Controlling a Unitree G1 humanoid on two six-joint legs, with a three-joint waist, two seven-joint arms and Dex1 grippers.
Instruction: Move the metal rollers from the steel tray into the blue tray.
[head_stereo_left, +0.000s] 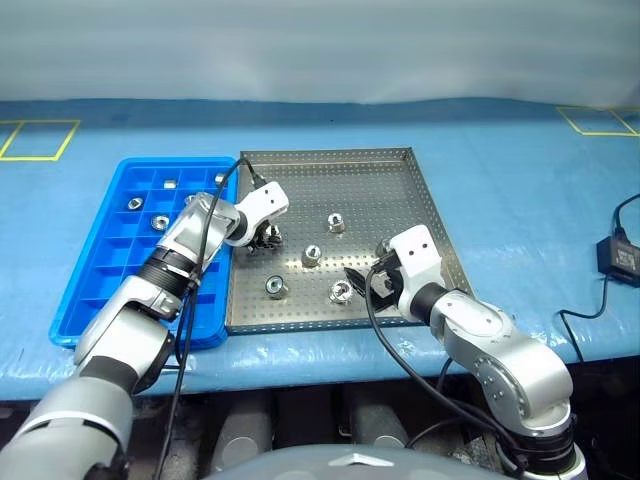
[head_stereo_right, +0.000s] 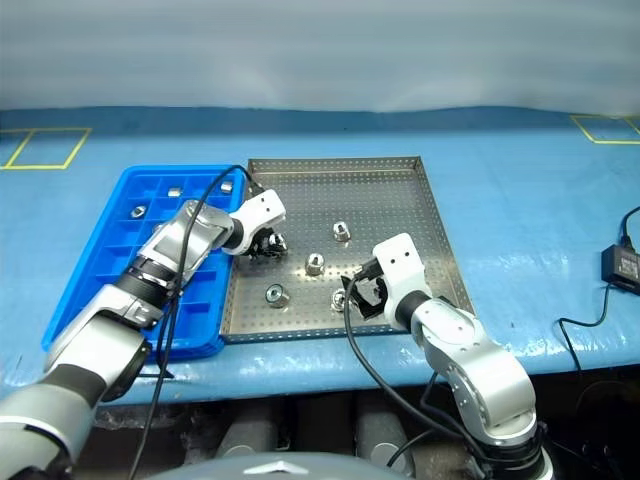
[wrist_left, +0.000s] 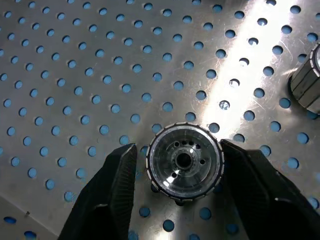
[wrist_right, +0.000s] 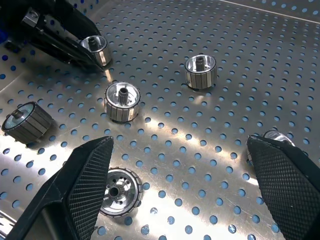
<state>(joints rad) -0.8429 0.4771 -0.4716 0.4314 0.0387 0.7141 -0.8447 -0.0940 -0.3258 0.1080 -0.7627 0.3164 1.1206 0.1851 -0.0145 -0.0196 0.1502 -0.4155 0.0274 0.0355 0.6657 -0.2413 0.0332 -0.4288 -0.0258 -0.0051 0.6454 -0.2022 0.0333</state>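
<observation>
Rollers still lie on the steel tray (head_stereo_left: 400, 190): you can count 5 loose ones (head_stereo_left: 312, 255) plus 1 roller (wrist_left: 184, 161) between the fingers of your left pincer (head_stereo_left: 266, 237), which has closed on it near the tray's left side, its hole facing up. The blue tray (head_stereo_left: 95, 285) sits just beside, to the left, so that arm carries. Your right pincer (head_stereo_right: 362, 292) hovers wide open over the tray's near edge, holding nothing. Both trays rest on the blue-covered worktop (head_stereo_left: 520, 170).
</observation>
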